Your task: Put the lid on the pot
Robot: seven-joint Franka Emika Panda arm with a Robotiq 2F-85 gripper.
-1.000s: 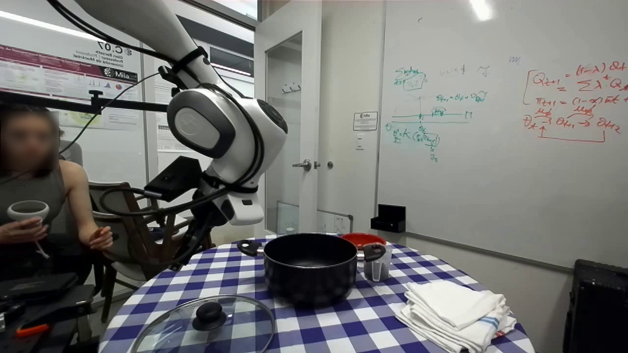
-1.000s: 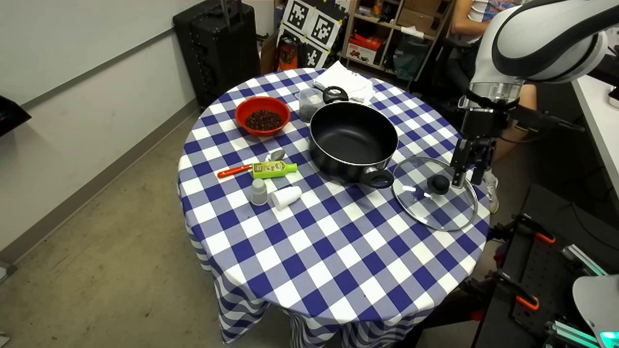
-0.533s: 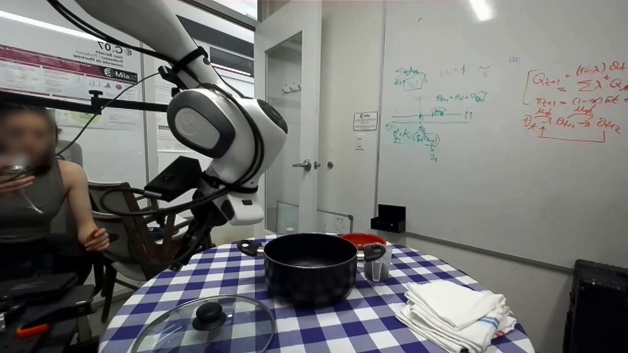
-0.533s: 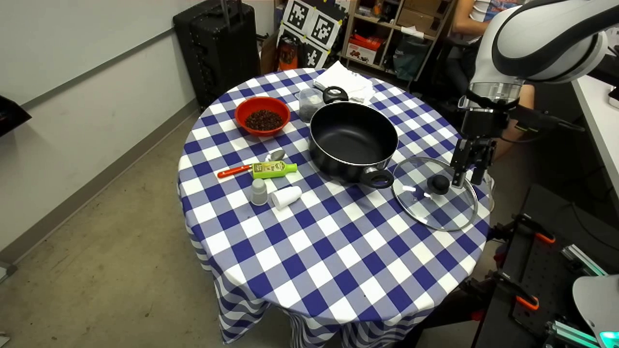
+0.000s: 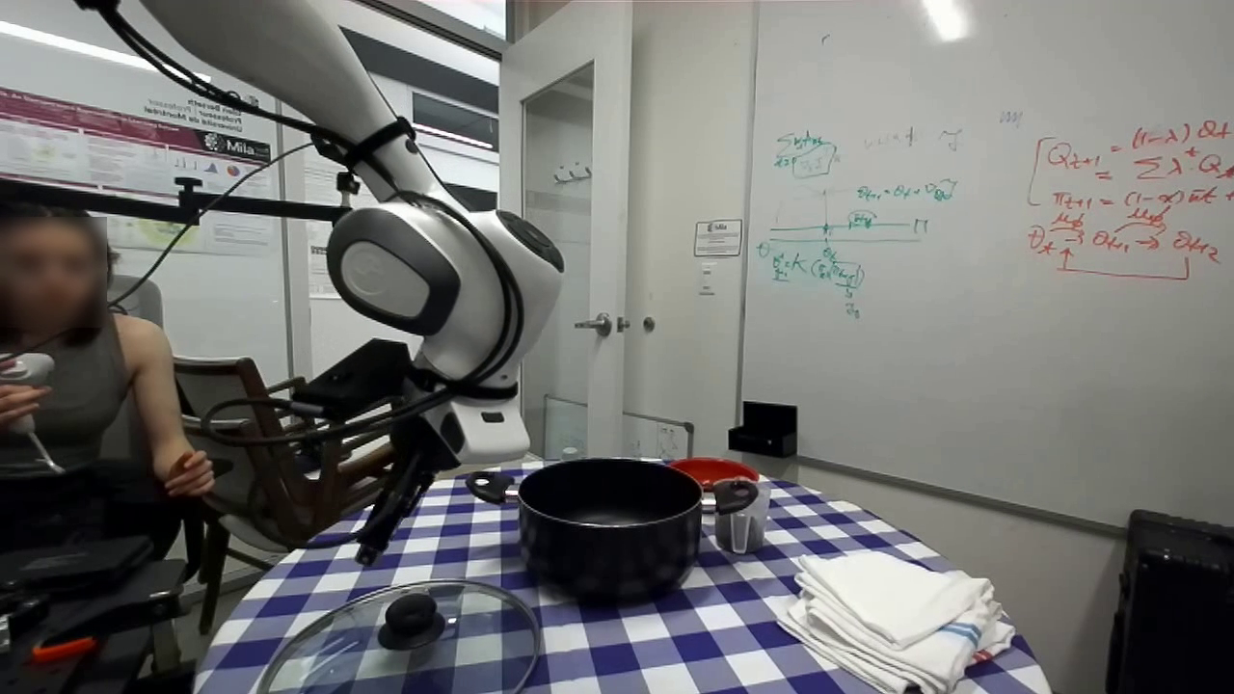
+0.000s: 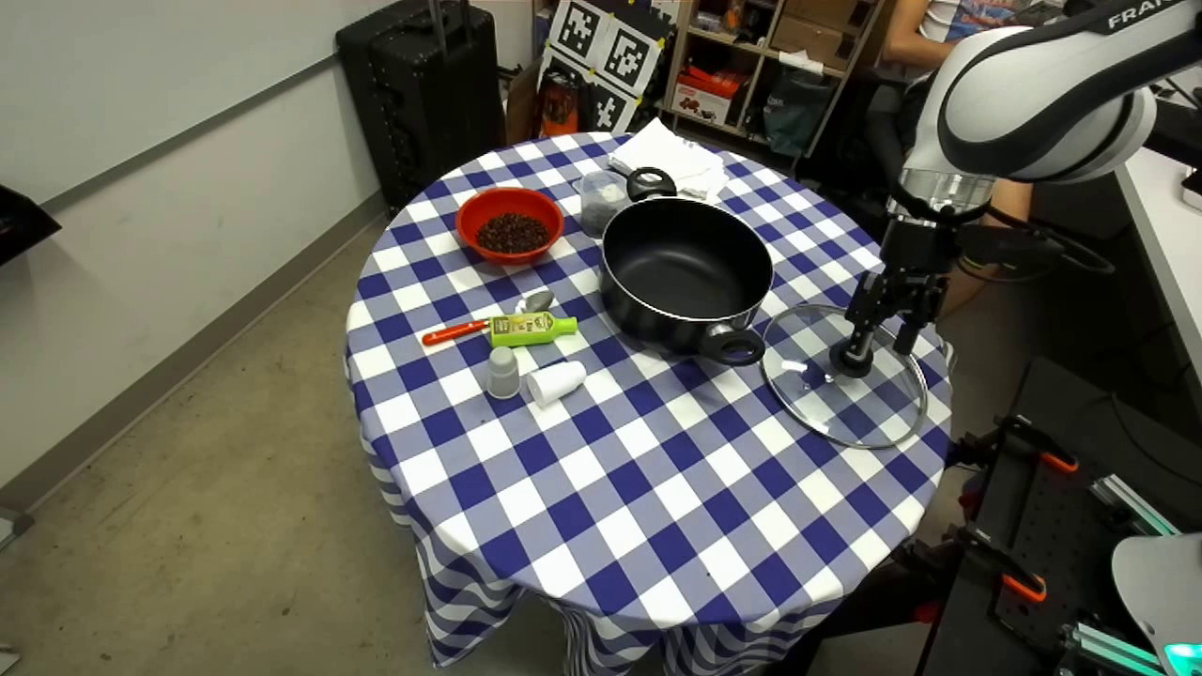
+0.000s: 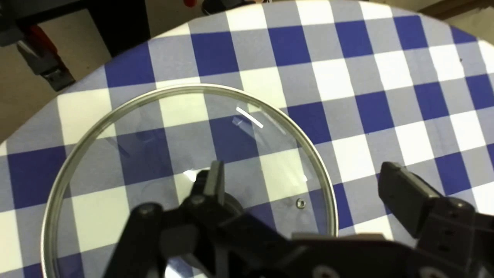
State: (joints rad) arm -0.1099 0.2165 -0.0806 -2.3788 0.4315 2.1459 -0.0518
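The clear glass lid (image 5: 472, 641) lies on the checked tablecloth beside the pot, knob up; it also shows in an exterior view (image 6: 826, 408) and the wrist view (image 7: 154, 158). Its black knob (image 5: 412, 617) is partly behind a finger in the wrist view (image 7: 233, 202). The black pot (image 5: 609, 559) stands uncovered, also in an exterior view (image 6: 639, 314); it is out of the wrist view. My gripper (image 7: 303, 170) is open and empty, fingers wide apart, tilted above the lid (image 6: 878, 355). One finger overlaps the knob in that exterior view; I cannot tell whether they touch.
A red bowl (image 6: 467, 230) of dark bits and a clear cup (image 6: 599, 192) stand behind the pot. White folded towels (image 5: 892, 617) lie at the edge. A green bottle (image 6: 531, 329), red-handled spoon (image 6: 455, 333), shaker (image 6: 504, 376) and white cup (image 6: 557, 382) lie or stand nearby.
My arm was still between the two earlier moments. Now the gripper is lower, less tilted and shifted over the lid's knob, still open. Lid and pot have not moved.
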